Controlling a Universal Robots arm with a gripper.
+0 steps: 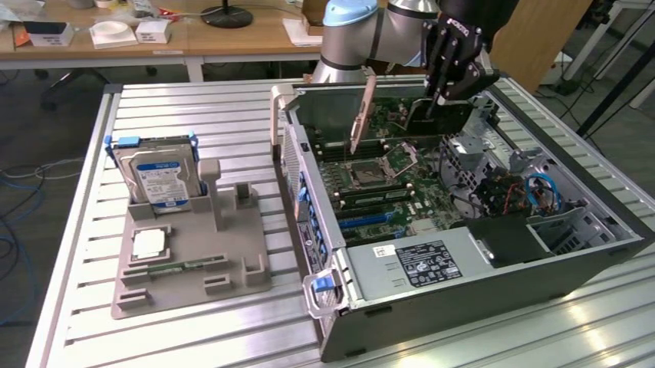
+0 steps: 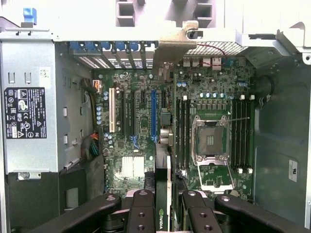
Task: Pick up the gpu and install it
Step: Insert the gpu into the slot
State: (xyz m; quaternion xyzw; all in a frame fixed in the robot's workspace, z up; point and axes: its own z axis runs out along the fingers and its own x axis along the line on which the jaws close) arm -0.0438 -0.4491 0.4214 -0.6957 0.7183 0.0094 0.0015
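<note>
**A:** In the exterior view, what is hard to make out?

**B:** The arm (image 1: 358, 31) is cut off by the top edge. The gripper (image 1: 442, 96), high up toward the exterior view's right, covers part of the gpu (image 1: 399, 119). Its fingers pinch the card's upper edge. The card hangs upright above the motherboard (image 1: 394, 188), with its metal bracket toward the exterior view's left. Whether its lower edge touches a slot cannot be told.

**A:** And the containers?

**B:** The computer case (image 1: 461, 307) lies on the slatted table (image 1: 153, 107) with its inside exposed. In it are the motherboard, the power supply (image 1: 419, 262) and blue cables (image 1: 542, 192) in a shadowed corner. At the exterior view's left, a grey fixture (image 1: 235, 284) holds the hard drive (image 1: 159, 180) upright and a memory stick (image 1: 184, 266) lying flat.

**A:** And the wrist view?

**B:** The gpu (image 2: 163, 170) appears edge-on, clamped between the black fingers (image 2: 143, 204) of the gripper (image 2: 167, 201), whose jaws are narrowed onto it. It runs between the blue expansion slot (image 2: 154, 116) and the memory slots (image 2: 183, 131), near the CPU socket (image 2: 210, 141), and hides what lies beneath it. The power supply (image 2: 31, 111) sits at one end of the case.
</note>
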